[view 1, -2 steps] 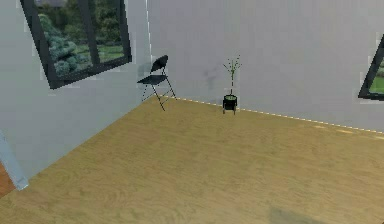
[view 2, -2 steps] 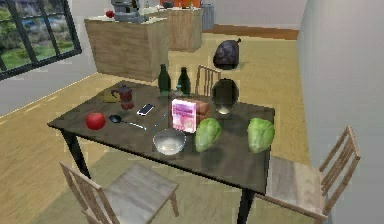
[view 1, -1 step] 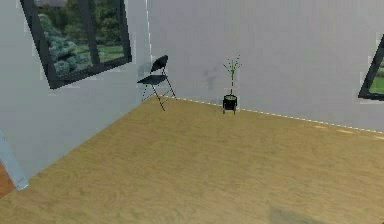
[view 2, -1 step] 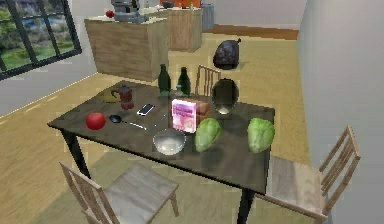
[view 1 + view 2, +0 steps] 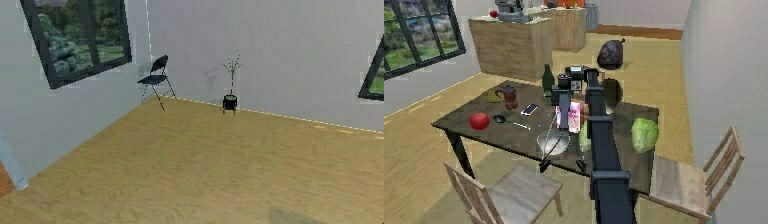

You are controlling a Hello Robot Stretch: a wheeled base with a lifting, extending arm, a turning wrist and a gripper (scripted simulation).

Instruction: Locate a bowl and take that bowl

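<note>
In the arm side view a dark wooden table (image 5: 484, 135) carries a grey, round, bowl-like dish (image 5: 554, 145) near its front edge, just left of my arm (image 5: 606, 150). The arm reaches out over the table. At its far end, the gripper (image 5: 564, 88) points back, its open fingers reaching to the table's front edge, around the dish. It holds nothing. A pink and white carton (image 5: 569, 115) stands beside the arm.
The table also holds a red round fruit (image 5: 479, 120), a reddish-brown moka pot (image 5: 509, 97), a phone (image 5: 530, 109) and a green lettuce (image 5: 645, 134). Wooden chairs (image 5: 494, 195) (image 5: 704, 175) flank it, with a counter (image 5: 509, 40) behind. Ahead stand a folding chair (image 5: 157, 80) and a potted plant (image 5: 231, 90).
</note>
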